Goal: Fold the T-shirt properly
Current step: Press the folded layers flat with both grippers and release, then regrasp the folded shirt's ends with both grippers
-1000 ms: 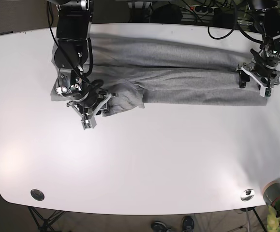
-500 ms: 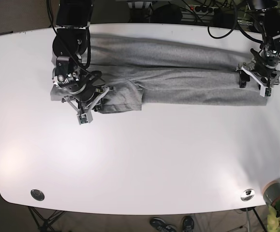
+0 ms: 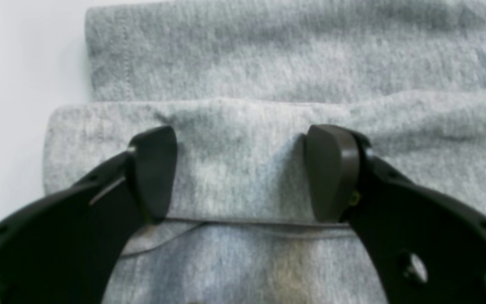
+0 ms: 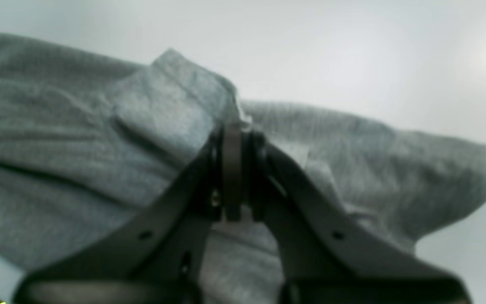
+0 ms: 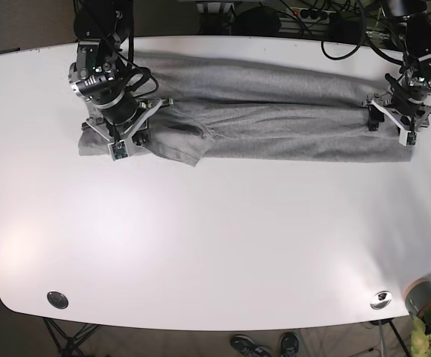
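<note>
The heather-grey T-shirt (image 5: 275, 111) lies along the far side of the white table (image 5: 215, 238), folded lengthwise into a long band. My right gripper (image 5: 129, 141) is at the band's left end in the base view. In the right wrist view it (image 4: 232, 135) is shut on a raised fold of the T-shirt (image 4: 57, 126). My left gripper (image 5: 390, 128) is at the band's right end. In the left wrist view it (image 3: 243, 169) is open, its fingertips (image 3: 154, 169) resting on the T-shirt (image 3: 268, 63) near a folded edge. No lettering shows.
A potted plant (image 5: 423, 297) stands at the near right corner. Two metal grommets (image 5: 57, 300) (image 5: 380, 300) sit in the table near its front edge. Cables hang behind the far edge.
My right gripper has moved toward the far edge with the pinched cloth, pulling the loose flap at the left end back over the band. My left gripper has barely moved.
</note>
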`<state>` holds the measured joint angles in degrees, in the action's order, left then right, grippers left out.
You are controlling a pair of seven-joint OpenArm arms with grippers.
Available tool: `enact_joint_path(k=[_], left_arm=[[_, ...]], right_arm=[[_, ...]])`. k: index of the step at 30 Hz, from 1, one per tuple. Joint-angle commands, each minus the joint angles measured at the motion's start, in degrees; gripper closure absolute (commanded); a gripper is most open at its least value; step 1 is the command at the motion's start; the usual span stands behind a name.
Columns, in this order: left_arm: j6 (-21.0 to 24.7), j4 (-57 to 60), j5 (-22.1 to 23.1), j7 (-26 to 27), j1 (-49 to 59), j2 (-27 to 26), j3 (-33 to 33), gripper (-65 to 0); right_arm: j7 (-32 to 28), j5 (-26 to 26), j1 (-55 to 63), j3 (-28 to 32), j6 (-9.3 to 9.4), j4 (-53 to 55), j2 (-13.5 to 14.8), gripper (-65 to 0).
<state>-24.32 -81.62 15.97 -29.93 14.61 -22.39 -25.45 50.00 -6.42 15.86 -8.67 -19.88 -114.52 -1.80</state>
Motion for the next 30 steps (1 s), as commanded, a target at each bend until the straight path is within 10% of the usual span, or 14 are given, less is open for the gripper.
enact_joint_path(k=[1,14,23,30], left_arm=[[0.27,-0.44,-0.98,0.00,-0.15,-1.12,-0.35,-45.1],[0.27,-0.44,-1.07,0.00,-0.15,-1.21,-0.35,-45.1],[0.27,-0.79,-0.80,0.00,-0.15,-1.21,-0.35,-45.1],[0.27,-0.62,-0.80,0.00,-0.15,-1.21,-0.35,-45.1]], right_arm=[[-0.90,-0.49,1.59,-2.28,-0.03,-1.39,-0.44,-2.1],[-3.27,-0.49,6.87,-10.28,-0.65,-0.95,-1.32,-2.9],[-3.71,-0.49,7.57,-11.95,-0.65,-1.30,-1.49,-40.3],[-3.80,-0.49,6.08,-5.36,-0.74,-1.22,-1.49,-41.2]])
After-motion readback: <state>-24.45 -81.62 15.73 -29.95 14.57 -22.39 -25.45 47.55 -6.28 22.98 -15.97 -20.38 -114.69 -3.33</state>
